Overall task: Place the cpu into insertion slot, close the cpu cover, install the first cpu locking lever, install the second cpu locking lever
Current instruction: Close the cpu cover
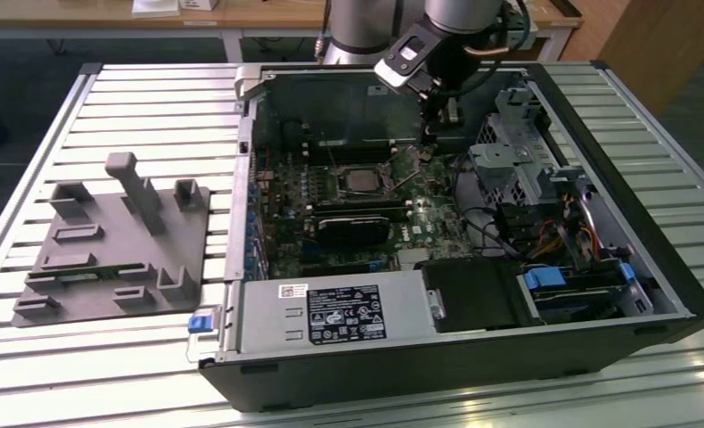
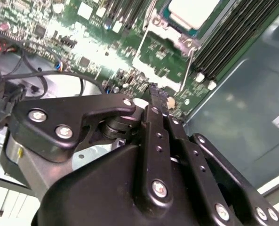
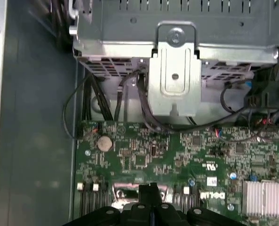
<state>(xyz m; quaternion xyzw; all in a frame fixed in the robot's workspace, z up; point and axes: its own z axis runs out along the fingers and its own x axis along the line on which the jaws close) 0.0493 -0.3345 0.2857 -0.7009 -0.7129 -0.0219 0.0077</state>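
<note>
The cpu [image 2: 192, 10] sits in the insertion slot [image 1: 339, 169] on the green motherboard [image 1: 429, 223]. In the second wrist view its pale metal top faces up. The cpu cover [image 2: 177, 37] shows as a silver frame along the chip's edge; I cannot tell whether it lies fully flat. A thin metal locking lever [image 2: 188, 68] runs along the board between the socket and the long black memory slots [image 2: 228, 37].

The tool [image 1: 429, 143] reaches down into the open computer case [image 1: 447, 374], over the board just to the exterior view's right of the socket and slightly farther back. Its two black fingers are together at the tips, with nothing seen between them in either wrist view. In the second wrist view the tool [image 2: 154, 92] hangs just over the board near the lower end of the lever; I cannot tell whether it touches. In the first wrist view the tool [image 3: 150, 188] is close above a bright strip of socket metal.

On the near side of the socket lies a black heatsink block [image 1: 358, 227], and nearer still the power supply [image 1: 310, 312]. A metal drive cage [image 1: 507, 165] fills the case's right side. The case rests on a slatted desk [image 1: 114, 374], and a grey fixture plate [image 1: 114, 250] lies well apart on the exterior view's left.
</note>
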